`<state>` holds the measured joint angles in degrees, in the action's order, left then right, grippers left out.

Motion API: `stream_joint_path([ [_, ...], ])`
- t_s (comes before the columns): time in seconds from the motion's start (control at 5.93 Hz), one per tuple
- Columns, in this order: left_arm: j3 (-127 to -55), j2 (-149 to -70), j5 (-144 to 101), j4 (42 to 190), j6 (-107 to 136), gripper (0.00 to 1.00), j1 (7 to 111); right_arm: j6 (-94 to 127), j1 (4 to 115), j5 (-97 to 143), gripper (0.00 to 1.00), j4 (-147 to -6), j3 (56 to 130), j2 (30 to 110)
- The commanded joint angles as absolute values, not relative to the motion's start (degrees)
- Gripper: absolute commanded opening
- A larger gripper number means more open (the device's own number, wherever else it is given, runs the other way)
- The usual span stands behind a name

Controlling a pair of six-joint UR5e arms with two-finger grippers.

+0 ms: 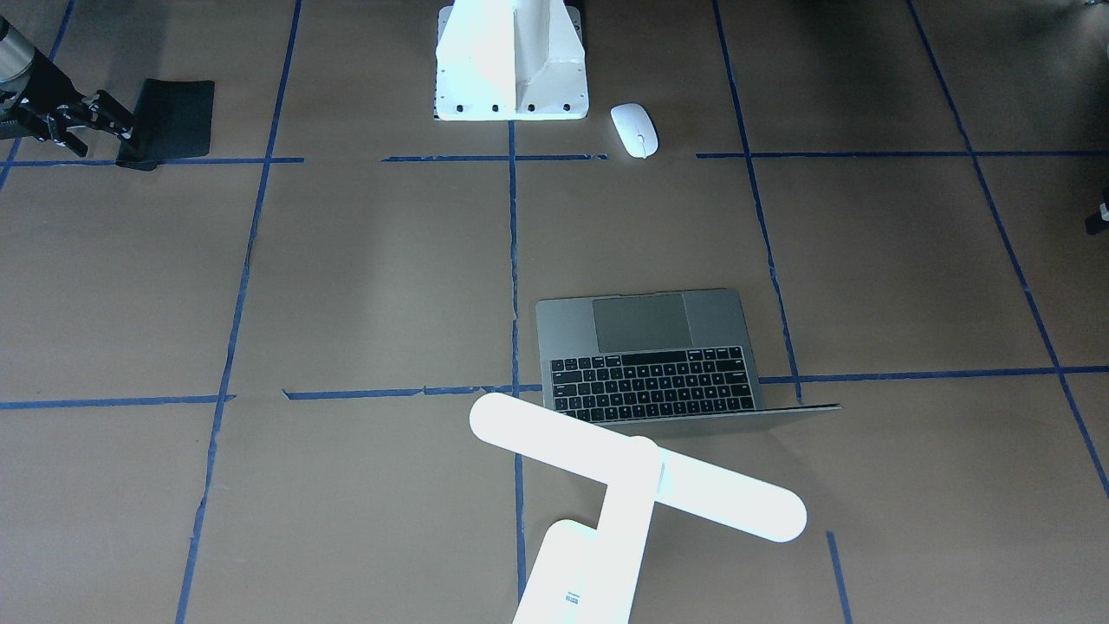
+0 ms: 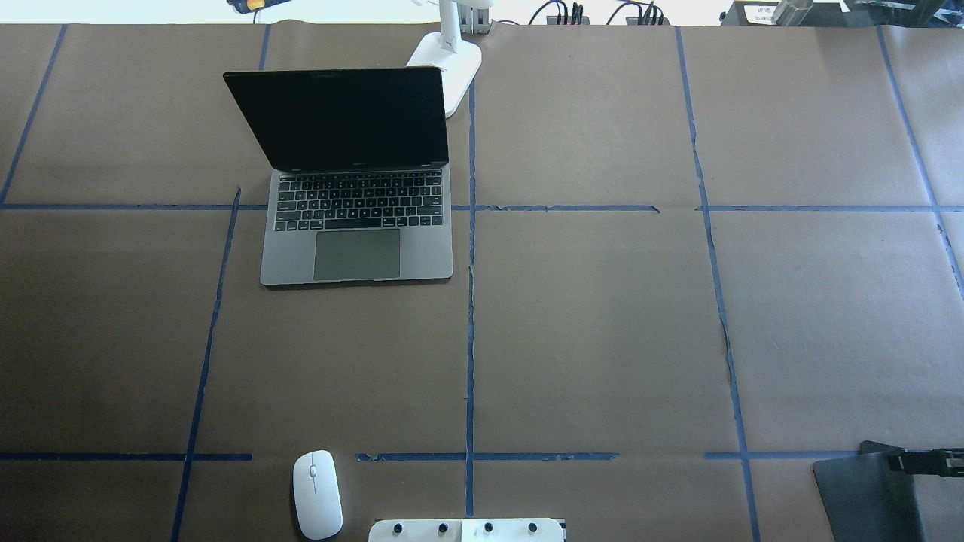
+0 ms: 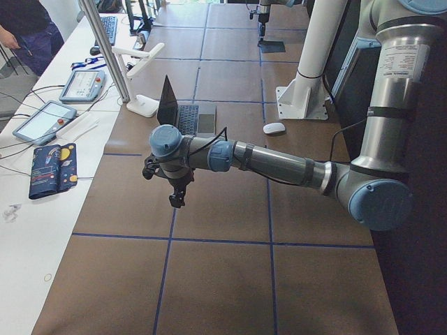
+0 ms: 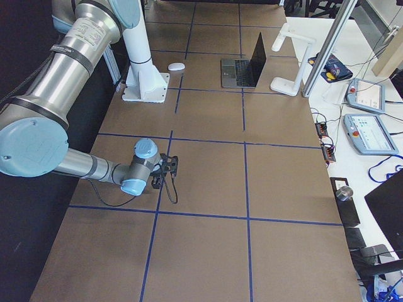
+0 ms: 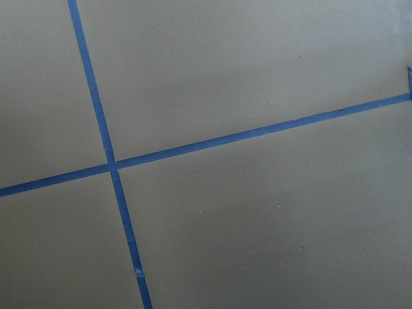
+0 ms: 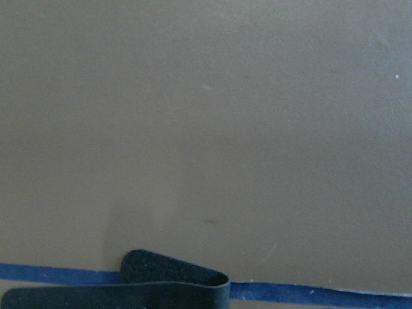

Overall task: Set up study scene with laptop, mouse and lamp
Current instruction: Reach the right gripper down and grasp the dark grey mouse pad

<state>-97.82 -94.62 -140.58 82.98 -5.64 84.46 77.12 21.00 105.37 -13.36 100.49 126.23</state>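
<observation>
Open laptop (image 2: 354, 226), white mouse (image 2: 317, 494) nearer, lamp (image 2: 450, 60) behind

Bright, even light; lamp (image 1: 637, 472) blown out white.

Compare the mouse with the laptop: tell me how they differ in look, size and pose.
Colour: the mouse is white, the laptop dark grey with black keys. Size: the laptop is far larger than the mouse. Pose: the laptop stands open with its dark screen raised, while the mouse lies flat. Place: the mouse sits by the white pedestal; the laptop sits farther out, beside the lamp. Both rest on the table.
</observation>
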Motion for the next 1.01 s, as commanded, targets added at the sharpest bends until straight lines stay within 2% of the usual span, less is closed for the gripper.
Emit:
stream_joint_path([
  [0.0,-98.0,-94.1,-140.6,83.1,-5.7,1.0,84.5,77.2,18.4,104.9,0.69,-13.4,100.9,126.2],
  [0.17,-97.9,-94.1,-140.6,83.1,-5.7,1.0,84.5,77.2,18.1,104.4,0.64,-13.4,101.2,126.3],
  [0.34,-98.0,-94.0,-140.6,83.1,-5.7,1.0,84.5,77.2,18.2,104.4,0.52,-13.5,101.2,126.4],
  [0.51,-98.0,-94.0,-140.6,83.1,-5.7,1.0,84.5,77.2,18.2,104.3,0.21,-13.4,101.2,126.5],
  [0.67,-98.0,-93.8,-140.6,83.1,-5.7,1.0,84.5,77.2,18.2,104.4,0.0,-13.5,101.8,126.6],
  [0.84,-97.9,-93.8,-140.6,83.1,-5.7,1.0,84.5,77.2,18.3,104.3,0.0,-13.4,102.1,126.6],
])
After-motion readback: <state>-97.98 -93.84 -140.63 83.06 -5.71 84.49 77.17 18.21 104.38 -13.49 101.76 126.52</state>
